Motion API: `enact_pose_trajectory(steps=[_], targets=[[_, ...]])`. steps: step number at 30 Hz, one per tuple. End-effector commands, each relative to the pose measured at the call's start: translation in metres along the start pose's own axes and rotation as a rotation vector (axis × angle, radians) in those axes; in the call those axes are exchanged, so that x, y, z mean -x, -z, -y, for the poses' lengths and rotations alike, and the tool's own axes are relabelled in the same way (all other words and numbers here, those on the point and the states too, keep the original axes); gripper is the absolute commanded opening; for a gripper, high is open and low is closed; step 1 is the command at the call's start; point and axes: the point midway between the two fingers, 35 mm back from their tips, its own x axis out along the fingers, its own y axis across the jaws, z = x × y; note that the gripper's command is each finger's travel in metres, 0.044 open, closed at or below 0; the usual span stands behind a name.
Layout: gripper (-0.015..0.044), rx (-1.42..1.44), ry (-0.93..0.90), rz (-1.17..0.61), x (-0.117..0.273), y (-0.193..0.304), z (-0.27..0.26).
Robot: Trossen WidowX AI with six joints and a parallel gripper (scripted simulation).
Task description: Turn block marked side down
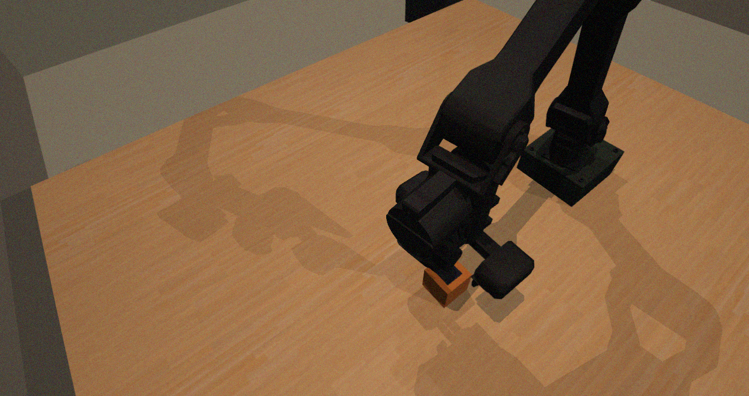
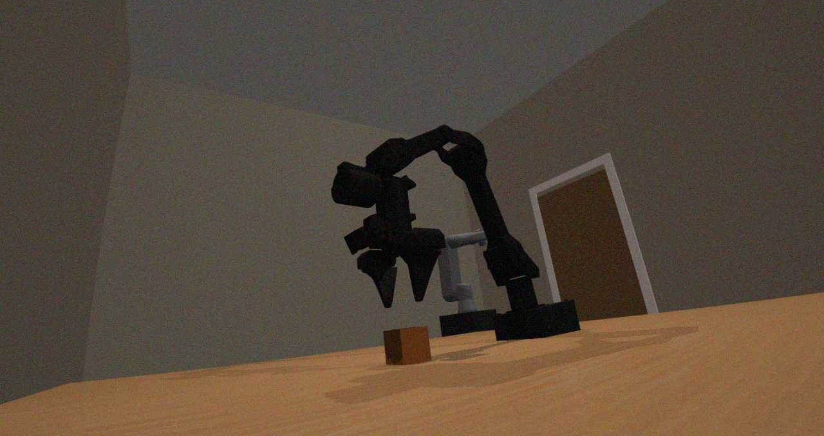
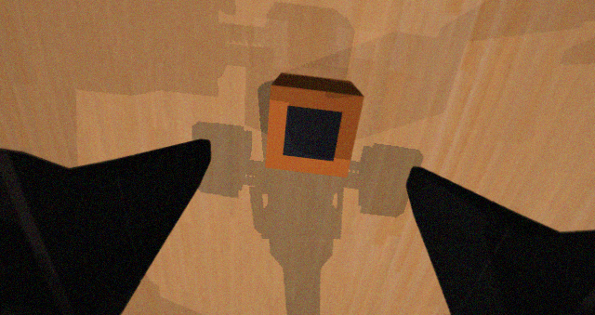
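- Hand (image 1: 461, 276) (image 2: 403, 303) (image 3: 310, 163) released, its two fingers apart and pointing down, nothing between them; it hovers over the block without touching it.
- Orange block (image 1: 455, 292) (image 2: 407, 346) (image 3: 313, 129), a small cube, sits flat on the wood-grain desk (image 1: 209, 315) (image 2: 576, 398) (image 3: 139, 134), below the fingertips.
- On its top face is a dark square (image 1: 451, 275) (image 3: 312, 136), apparently the mark, so the turning-over has not been done.
- The step in hand looks like lining up for a grasp. In the wrist view the block lies between the fingertips from side to side, but a little toward the top of the picture.
- Next, I judge, the hand should centre, lower its fingers on opposite sides and close, then lift, rotate the block until the mark faces down, and set it down gently. An off-centre pinch could twist or tip it.
- Farther out, the black arm (image 1: 492, 100) (image 2: 391, 199) arches back to its dark base (image 1: 570, 186) (image 2: 561, 318); a framed brown door (image 2: 588, 243) stands beyond.
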Motion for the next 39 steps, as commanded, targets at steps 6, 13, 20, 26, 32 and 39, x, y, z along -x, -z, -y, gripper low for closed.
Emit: enact_pose_trajectory(steps=[6, 13, 20, 26, 32, 39], targets=[[0.0440, 0.005, -0.006, -0.002, -0.021, 0.000, 0.000], [0.0440, 0.005, -0.006, -0.002, -0.027, 0.000, 0.000], [0.0440, 0.005, -0.006, -0.003, -0.039, 0.000, 0.000], [0.0440, 0.005, -0.005, -0.003, -0.048, 0.000, 0.000], [0.0440, 0.005, -0.006, -0.003, -0.058, 0.001, 0.000], [0.0309, 0.005, -0.006, -0.003, -0.059, 0.001, 0.000]])
